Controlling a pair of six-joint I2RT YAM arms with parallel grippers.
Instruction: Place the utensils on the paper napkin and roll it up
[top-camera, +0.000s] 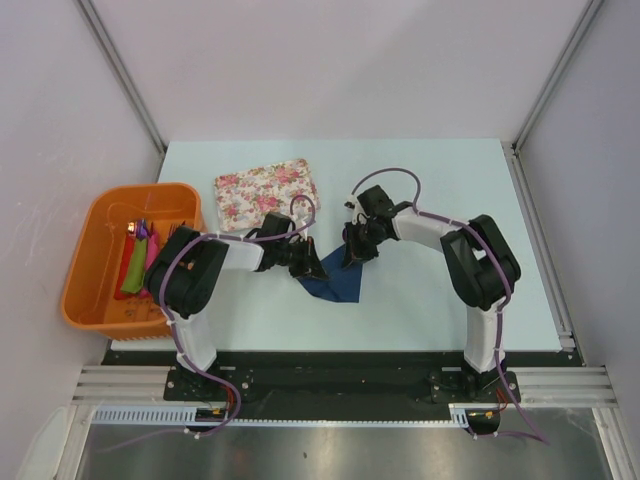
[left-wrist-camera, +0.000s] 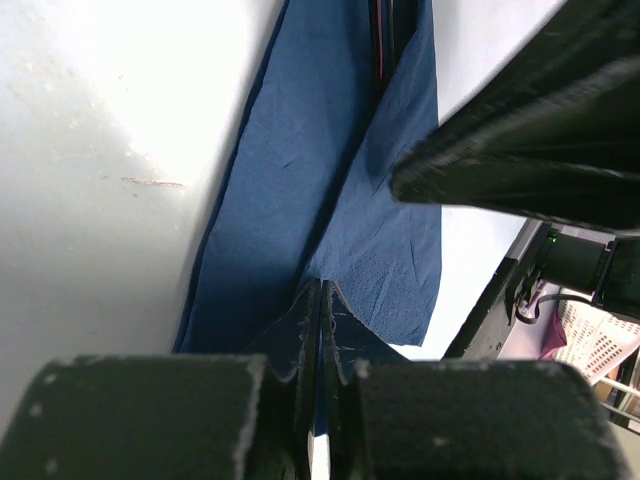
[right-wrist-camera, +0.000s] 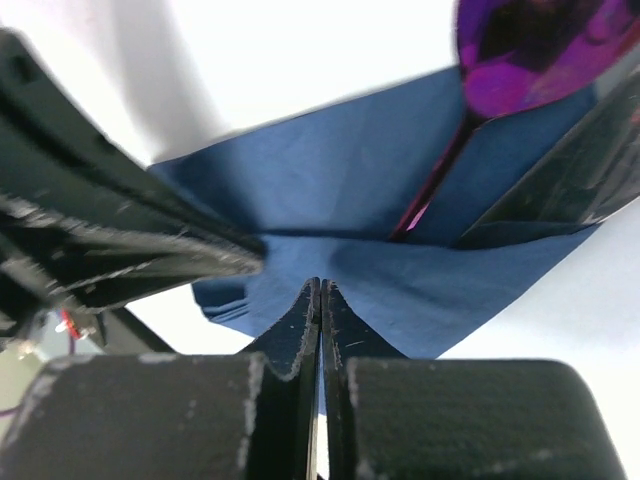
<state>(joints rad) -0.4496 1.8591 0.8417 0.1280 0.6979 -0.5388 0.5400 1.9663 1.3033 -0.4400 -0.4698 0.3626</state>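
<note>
Pale table (top-camera: 430, 290): left gripper (left-wrist-camera: 320, 292) and right gripper (right-wrist-camera: 320, 290) pinch the paper napkin (top-camera: 338, 287), fingers together, purple spoon (right-wrist-camera: 525, 50) seemingly inside.

White panel walls close in the space on three sides: a back wall (top-camera: 340, 60), a left wall (top-camera: 40, 130) and a right wall (top-camera: 605, 200). Slim aluminium posts (top-camera: 120, 70) run up the two back corners. In the middle stands a table (top-camera: 430, 300) with a pale blue-green top, a metal strip (top-camera: 542, 250) along its right edge. A ribbed aluminium rail (top-camera: 340, 385) crosses its near side, and below that lies a brushed steel sheet (top-camera: 330, 450). The light is soft and even, with faint shadows.
</note>
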